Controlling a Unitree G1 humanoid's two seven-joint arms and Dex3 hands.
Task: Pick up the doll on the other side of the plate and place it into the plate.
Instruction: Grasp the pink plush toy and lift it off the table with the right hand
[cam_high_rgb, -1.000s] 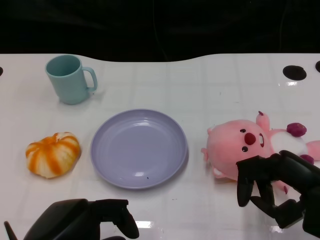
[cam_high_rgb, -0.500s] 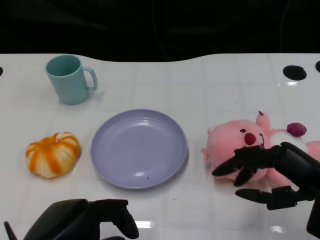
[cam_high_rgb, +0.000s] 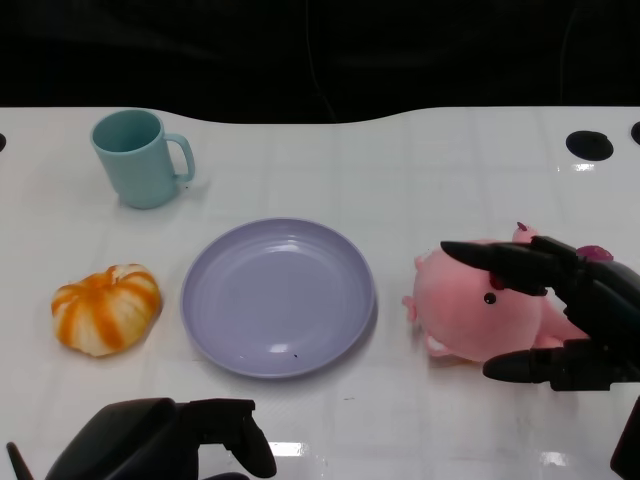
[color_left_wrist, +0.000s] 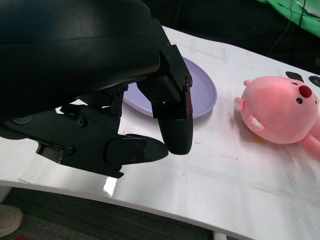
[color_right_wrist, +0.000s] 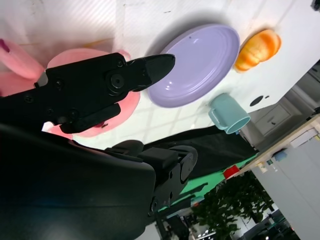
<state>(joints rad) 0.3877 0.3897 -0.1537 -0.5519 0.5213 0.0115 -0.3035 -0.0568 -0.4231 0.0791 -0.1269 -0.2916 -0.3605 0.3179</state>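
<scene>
- White worktop (cam_high_rgb: 400, 170) fills the head view, its far edge meeting a dark backdrop.
- Lavender plate (cam_high_rgb: 278, 296) sits near the centre, nothing in it (so the placing is entirely undone).
- Pink doll (cam_high_rgb: 480, 305) lies on its side at about 3 o'clock from the plate, near it but not touching, head toward the plate; its body runs on toward the worktop's right end.
- Right robot hand (cam_high_rgb: 560, 310) is spread wide around the doll, upper fingers reaching over the head and a lower one stretched along the near side. Whether any finger presses the plush I cannot tell; it reads as a hand about to close, not one holding.
- Left robot hand (cam_high_rgb: 170, 445) rests at 7 o'clock from the plate, fingers curled in with nothing in them.
- Orange pumpkin (cam_high_rgb: 106, 308) lies at 9 o'clock from the plate, apart from it.
- Teal mug (cam_high_rgb: 140, 158) stands upright at 10 o'clock.
- Judged from this, grasp, lift, carry and release all remain.
</scene>
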